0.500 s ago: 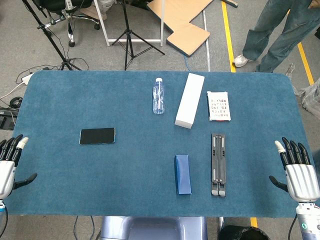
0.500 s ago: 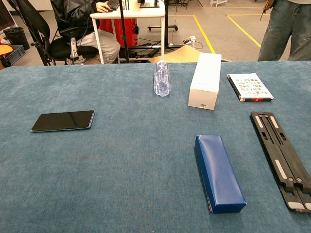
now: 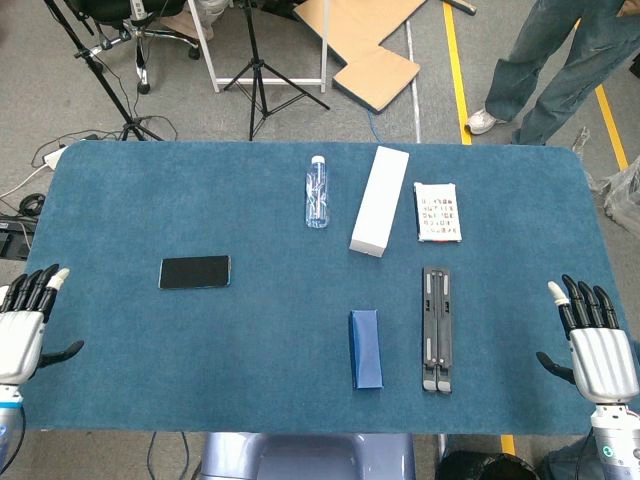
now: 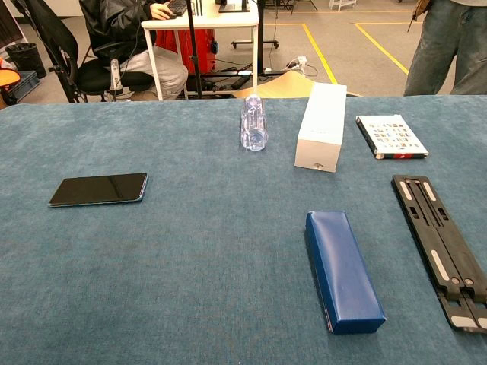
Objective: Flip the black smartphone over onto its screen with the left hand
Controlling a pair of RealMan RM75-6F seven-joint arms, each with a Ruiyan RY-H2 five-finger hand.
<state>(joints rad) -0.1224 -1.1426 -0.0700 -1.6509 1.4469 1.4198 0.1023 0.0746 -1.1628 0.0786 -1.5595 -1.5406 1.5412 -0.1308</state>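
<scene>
Left robot hand point(image 3: 22, 335) hovering released, fingers spread, well apart from flat black glass smartphone point(image 3: 195, 272) lying screen-up on blue felt worktop point(image 3: 270, 330). Right robot hand point(image 3: 597, 352) likewise released. Risk: thin edge slipping from fingertips, phone sliding instead of flipping.

Head view: sitting high above the near edge, looking steeply down, taking in the whole blue table point(image 3: 120, 190) from edge to edge plus a strip of floor beyond; both hands are showing at the near corners, left hand point(image 3: 22, 328) and right hand point(image 3: 598, 350)

Chest view: sitting low at the near edge, looking across the tabletop point(image 4: 190, 304) at a shallow angle toward the far side, standing much closer to the surface; neither hand is showing here

Shared ground: both are covering the middle of the table, with the phone point(image 3: 195, 272) point(image 4: 100, 189), bottle point(image 3: 317, 196) point(image 4: 253, 124), white box point(image 3: 379, 200) point(image 4: 322, 126) and blue case point(image 3: 366, 348) point(image 4: 342, 271) appearing in each
</scene>
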